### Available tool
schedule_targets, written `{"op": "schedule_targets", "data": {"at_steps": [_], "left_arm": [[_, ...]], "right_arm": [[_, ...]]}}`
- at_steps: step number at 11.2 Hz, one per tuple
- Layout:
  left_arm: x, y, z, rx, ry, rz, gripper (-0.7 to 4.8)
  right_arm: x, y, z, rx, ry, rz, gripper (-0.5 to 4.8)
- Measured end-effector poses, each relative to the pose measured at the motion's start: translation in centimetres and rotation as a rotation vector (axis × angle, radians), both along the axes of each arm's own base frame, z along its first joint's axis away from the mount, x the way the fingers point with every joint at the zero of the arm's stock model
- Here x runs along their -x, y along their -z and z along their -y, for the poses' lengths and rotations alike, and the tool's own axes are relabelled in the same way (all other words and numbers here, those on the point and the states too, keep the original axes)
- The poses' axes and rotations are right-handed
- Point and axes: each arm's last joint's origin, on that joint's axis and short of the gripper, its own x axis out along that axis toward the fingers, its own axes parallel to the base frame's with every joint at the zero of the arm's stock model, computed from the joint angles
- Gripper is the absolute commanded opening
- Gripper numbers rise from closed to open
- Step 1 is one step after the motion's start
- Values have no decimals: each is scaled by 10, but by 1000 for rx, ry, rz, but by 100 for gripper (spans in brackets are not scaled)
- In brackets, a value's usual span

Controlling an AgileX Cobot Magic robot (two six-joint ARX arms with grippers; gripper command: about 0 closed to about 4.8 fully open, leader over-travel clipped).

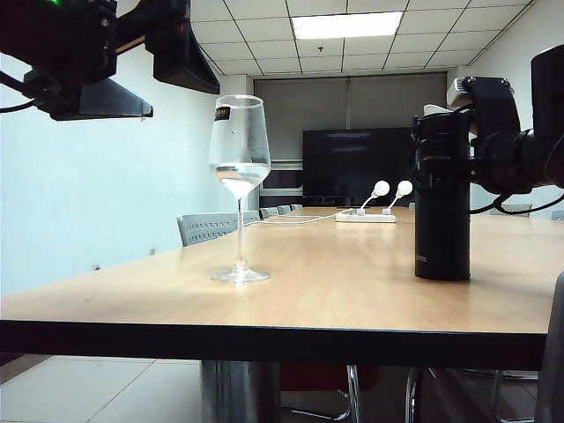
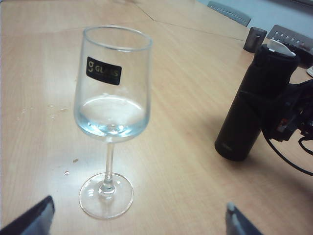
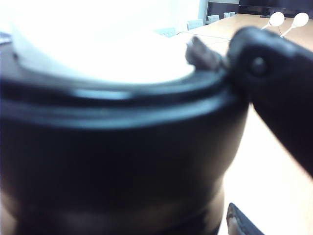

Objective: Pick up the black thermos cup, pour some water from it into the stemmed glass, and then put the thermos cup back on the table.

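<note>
The black thermos cup [image 1: 442,216] stands upright on the table [image 1: 335,291] at right of the exterior view, with the right gripper [image 1: 441,163] around its upper part, jaws spread wide and not clamped (likely lined up for a grasp). The stemmed glass [image 1: 240,167] stands left of centre, already holding some water. The left gripper [image 1: 97,97] hangs released at upper left, clear of the pouring path.

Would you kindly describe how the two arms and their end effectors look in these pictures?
Both are matte black and blocky. The left end effector has flat, wedge-shaped fingers with greyish tips. The right end effector is a chunky black assembly with a silvery-grey top part and thin black cables looping beneath.
</note>
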Motion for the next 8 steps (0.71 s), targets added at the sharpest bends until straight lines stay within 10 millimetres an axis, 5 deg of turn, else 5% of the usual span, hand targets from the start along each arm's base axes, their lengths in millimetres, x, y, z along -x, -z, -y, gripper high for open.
{"op": "schedule_targets", "data": {"at_steps": [2, 8], "left_arm": [[0, 0, 0, 0, 0, 0, 458], [0, 0, 0, -1, -5, 0, 458]], "right_arm": [[0, 0, 0, -4, -4, -4, 184], [0, 0, 0, -10, -1, -8, 184]]}}
